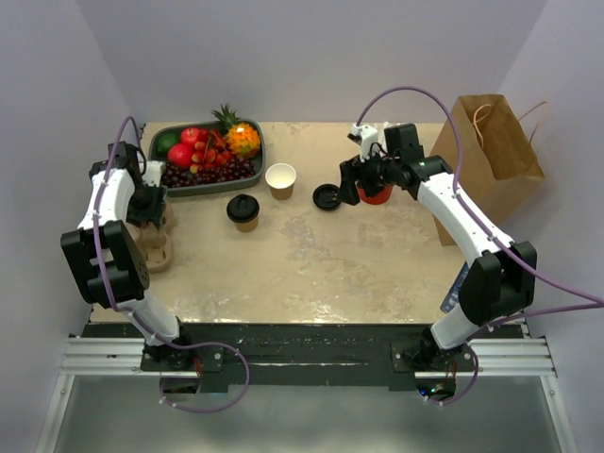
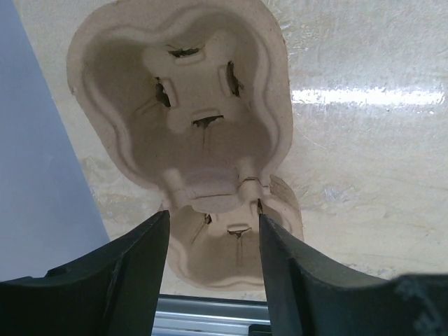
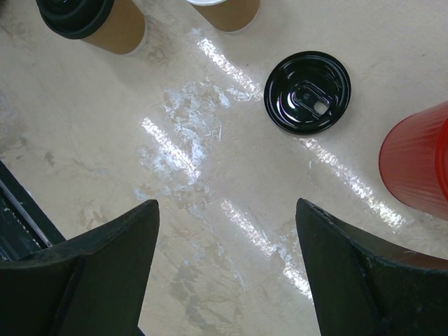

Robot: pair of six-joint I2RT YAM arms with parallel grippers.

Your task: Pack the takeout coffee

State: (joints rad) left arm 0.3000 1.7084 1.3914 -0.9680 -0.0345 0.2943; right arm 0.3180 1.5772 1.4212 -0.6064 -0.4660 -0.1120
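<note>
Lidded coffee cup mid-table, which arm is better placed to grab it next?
Probably right: the right gripper, jaws open and empty, has the lidded cup in view; the left gripper is over the pulp carrier.

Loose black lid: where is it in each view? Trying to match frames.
Top external: loose black lid lies flat on the table, between the open paper cup and the red cup.
Left wrist: not in it; only the pulp cup carrier shows.
Right wrist: lid sits upper right of centre.
Shared landmark: the red cup, to the right of the lid in both.
</note>
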